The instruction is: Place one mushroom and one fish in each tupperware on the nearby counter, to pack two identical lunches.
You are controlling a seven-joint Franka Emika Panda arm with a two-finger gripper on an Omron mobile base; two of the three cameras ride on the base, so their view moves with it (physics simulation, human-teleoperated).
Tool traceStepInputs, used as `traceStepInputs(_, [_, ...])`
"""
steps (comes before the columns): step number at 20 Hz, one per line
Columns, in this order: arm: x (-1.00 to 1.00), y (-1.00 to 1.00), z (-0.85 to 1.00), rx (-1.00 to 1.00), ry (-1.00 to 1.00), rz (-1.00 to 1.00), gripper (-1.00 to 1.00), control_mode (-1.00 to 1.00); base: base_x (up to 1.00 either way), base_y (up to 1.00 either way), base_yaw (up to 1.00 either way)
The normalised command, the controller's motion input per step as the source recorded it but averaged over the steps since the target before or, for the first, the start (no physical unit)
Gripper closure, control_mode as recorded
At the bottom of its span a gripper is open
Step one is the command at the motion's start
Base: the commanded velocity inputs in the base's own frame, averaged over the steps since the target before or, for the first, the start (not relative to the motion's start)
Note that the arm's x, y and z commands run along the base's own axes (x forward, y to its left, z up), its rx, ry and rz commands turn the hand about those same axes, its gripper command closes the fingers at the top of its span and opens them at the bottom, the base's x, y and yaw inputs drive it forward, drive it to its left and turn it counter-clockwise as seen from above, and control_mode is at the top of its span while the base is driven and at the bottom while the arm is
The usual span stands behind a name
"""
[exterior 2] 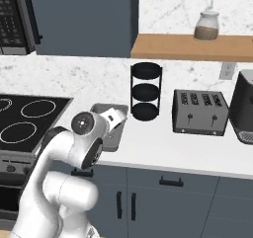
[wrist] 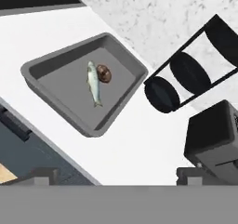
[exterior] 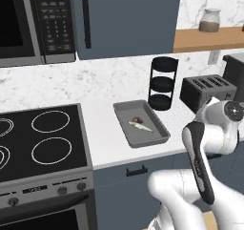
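Note:
A grey tray (wrist: 60,60) lies on the off-white counter (exterior: 107,133) beside the stove. In it lie one silver fish (wrist: 94,84) and one brown mushroom (wrist: 104,74), touching side by side; both also show in the left base view as the fish (exterior: 141,127) and the mushroom (exterior: 137,120). My gripper (wrist: 116,179) hovers above the counter's front edge, on the near side of the tray, and looks down at it. Its fingertips (wrist: 44,174) stand wide apart, open and empty. The tupperware is out of view.
A black three-tier rack (exterior: 162,83) stands behind the tray, and a dark toaster (exterior: 206,91) to its right. The black stove top (exterior: 43,138) lies to the left. A dark appliance (exterior 2: 244,106) stands at the far right, and a jar (exterior 2: 206,25) sits on the wooden shelf.

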Motion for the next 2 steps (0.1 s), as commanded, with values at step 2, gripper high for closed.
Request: traceStepInputs(2, [-0.95,-0.64,0.2,0.01,-0.3,-0.06,-1.0,-1.0,0.0,0.0,0.0])
